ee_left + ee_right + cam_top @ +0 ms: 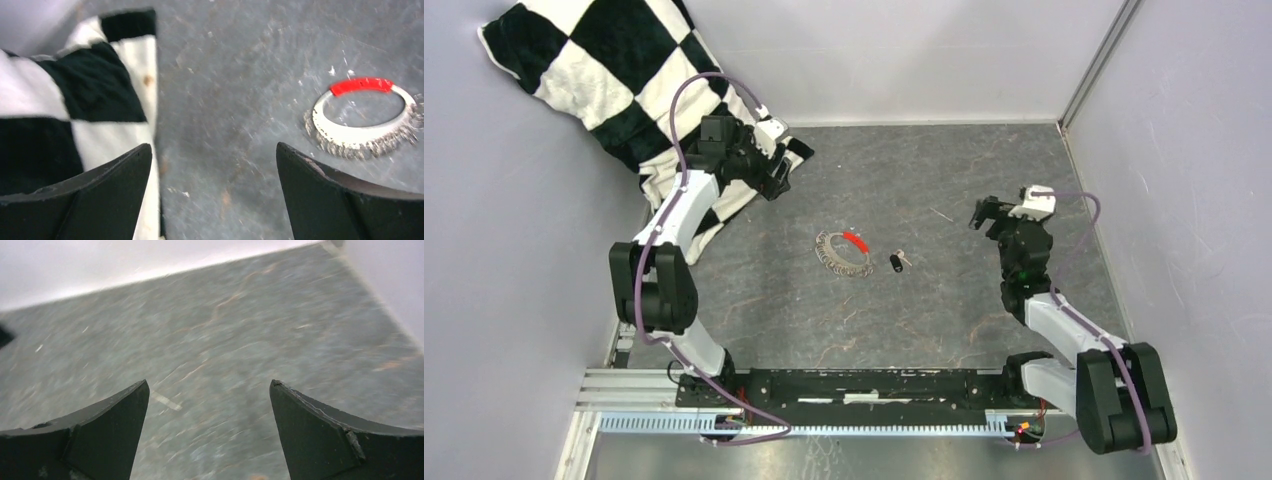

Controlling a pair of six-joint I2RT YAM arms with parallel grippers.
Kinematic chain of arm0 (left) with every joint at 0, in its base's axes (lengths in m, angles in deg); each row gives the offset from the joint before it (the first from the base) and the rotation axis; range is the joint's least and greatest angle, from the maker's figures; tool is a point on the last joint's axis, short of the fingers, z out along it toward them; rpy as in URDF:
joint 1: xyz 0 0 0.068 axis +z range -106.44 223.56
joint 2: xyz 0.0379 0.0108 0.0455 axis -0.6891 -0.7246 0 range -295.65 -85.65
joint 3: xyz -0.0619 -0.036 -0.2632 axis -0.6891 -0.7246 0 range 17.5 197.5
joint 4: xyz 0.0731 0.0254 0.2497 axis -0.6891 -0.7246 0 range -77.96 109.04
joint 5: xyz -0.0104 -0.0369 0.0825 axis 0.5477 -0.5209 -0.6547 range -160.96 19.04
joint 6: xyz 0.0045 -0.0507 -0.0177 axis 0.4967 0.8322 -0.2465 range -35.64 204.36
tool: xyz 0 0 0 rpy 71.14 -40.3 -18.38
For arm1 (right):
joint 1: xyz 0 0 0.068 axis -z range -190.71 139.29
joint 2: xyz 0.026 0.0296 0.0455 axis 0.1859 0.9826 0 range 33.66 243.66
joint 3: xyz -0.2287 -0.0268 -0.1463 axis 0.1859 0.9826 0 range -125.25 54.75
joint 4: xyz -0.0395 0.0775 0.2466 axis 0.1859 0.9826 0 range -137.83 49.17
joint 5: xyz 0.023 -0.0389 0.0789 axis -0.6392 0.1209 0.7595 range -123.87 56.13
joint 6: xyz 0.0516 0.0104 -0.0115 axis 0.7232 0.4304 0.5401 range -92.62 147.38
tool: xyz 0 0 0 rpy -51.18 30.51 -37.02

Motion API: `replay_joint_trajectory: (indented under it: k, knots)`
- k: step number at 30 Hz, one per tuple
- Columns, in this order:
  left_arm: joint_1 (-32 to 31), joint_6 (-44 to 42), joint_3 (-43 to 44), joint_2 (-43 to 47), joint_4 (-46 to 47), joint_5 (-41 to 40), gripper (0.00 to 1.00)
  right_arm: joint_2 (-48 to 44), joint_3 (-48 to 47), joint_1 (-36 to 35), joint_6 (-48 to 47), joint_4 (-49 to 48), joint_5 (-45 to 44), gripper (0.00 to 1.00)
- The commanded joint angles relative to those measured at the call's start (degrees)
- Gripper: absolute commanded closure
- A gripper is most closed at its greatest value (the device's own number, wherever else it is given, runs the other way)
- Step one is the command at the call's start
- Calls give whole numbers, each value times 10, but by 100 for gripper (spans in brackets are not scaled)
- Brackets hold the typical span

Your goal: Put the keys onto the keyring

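Observation:
The keyring [842, 253] lies mid-table, a thin loop hung with small silvery pieces and a red tag [855, 240]. Just right of it rests a black fob [897, 262] with a small silver key beside it. In the left wrist view the keyring [361, 122] shows at the right, past the right finger. My left gripper [776, 177] hovers open at the back left, by the cloth's edge, nothing between its fingers. Over bare table to the right of the key, my right gripper [981, 213] is open and empty. The key is out of both wrist views.
A black-and-white checkered cloth [604, 75] is heaped in the back left corner, and it shows at the left of the left wrist view as the cloth [75, 95]. Grey walls close in the table on three sides. A small pale sliver [941, 214] lies near the right gripper.

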Motion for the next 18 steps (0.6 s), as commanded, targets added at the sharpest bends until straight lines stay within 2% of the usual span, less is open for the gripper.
replay_joint_trajectory:
  k: [1,4,7,8,11,15,18]
  knots:
    - [21,-20,36,23,-183,31,0,35,-29,-57,5,54,118,2]
    - [21,40,-31,113,-55,-36,0,68,-73,-129,-44,90,124,2]
    - [21,118,-168,173,109,-177,0,106,-118,-191,-84,114,139,2]
    - [21,120,-170,177,118,-174,0,123,-135,-206,-95,127,155,2]
    - [17,113,-110,143,21,-153,0,165,-190,-252,-132,170,200,2]
    - [18,122,-85,120,-2,-150,0,221,-245,-301,-196,207,261,2]
    - [17,112,-93,136,-11,-72,0,275,-282,-333,-232,227,299,3]
